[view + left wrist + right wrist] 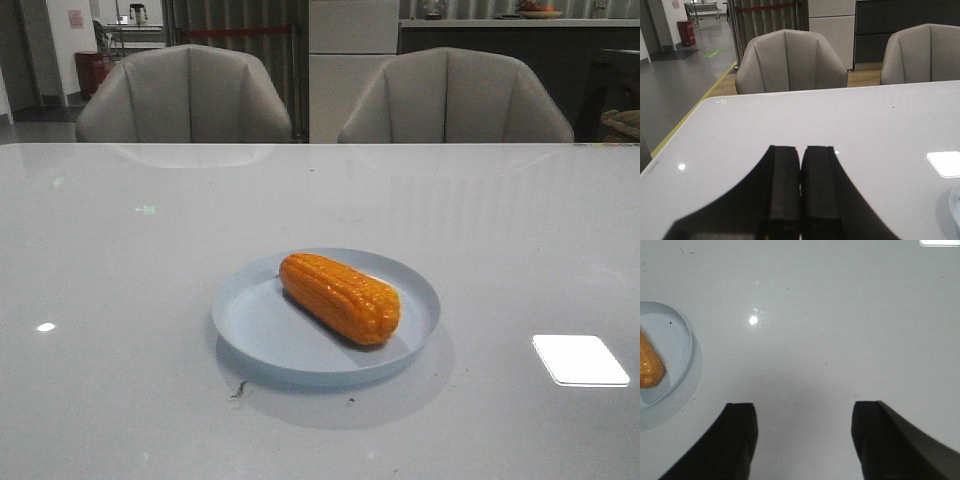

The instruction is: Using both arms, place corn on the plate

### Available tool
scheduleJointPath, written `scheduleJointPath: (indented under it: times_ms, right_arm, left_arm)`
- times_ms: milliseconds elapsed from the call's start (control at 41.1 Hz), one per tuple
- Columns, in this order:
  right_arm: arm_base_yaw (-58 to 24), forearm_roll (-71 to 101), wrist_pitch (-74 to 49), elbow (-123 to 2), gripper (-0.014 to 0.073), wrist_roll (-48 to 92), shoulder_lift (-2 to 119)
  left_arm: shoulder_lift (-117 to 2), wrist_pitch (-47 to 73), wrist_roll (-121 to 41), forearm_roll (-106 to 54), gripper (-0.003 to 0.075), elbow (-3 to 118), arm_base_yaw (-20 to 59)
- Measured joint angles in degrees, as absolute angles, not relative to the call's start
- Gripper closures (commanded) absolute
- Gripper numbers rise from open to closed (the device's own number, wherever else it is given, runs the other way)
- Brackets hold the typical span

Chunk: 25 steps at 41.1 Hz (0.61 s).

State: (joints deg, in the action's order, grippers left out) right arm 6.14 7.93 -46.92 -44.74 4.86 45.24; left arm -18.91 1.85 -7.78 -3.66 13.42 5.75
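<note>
The orange-yellow corn point(340, 297) lies at an angle on the pale-blue plate point(260, 325) in the middle of the table. Neither gripper shows in the front view. In the right wrist view the plate's rim point(685, 335) and one end of the corn point(649, 367) show at the edge. My right gripper point(804, 407) is open and empty above bare table beside the plate. My left gripper point(801, 149) is shut with nothing between its fingers, over bare table. A sliver of the plate point(955, 207) shows at that view's edge.
Two grey chairs point(185, 95) point(455, 97) stand behind the table's far edge. A bright light reflection point(580, 360) lies on the glossy tabletop to the right of the plate. Small dark specks point(238, 390) sit near the plate's front.
</note>
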Motion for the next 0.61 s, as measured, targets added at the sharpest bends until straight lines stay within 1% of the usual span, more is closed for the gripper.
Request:
scheduleJointPath:
  times_ms: [146, 316, 438, 608]
  right_arm:
    - [6.1, 7.9, -46.9, -44.7, 0.0075, 4.9, 45.2]
    - [6.1, 7.9, -46.9, -44.7, 0.0075, 4.9, 45.2]
    - [6.1, 7.9, -46.9, -44.7, 0.0075, 4.9, 45.2]
    - [6.1, 7.9, -46.9, -44.7, 0.0075, 4.9, 45.2]
  left_arm:
    - [-9.3, 0.9, -7.8, -3.5, 0.0627, 5.9, 5.7]
    - [-0.9, 0.0, -7.8, -3.5, 0.0627, -0.6, 5.7]
    - [0.4, 0.0, -7.8, -3.5, 0.0627, -0.6, 5.7]
    - [0.4, 4.4, -7.8, -3.5, 0.0627, -0.6, 5.7]
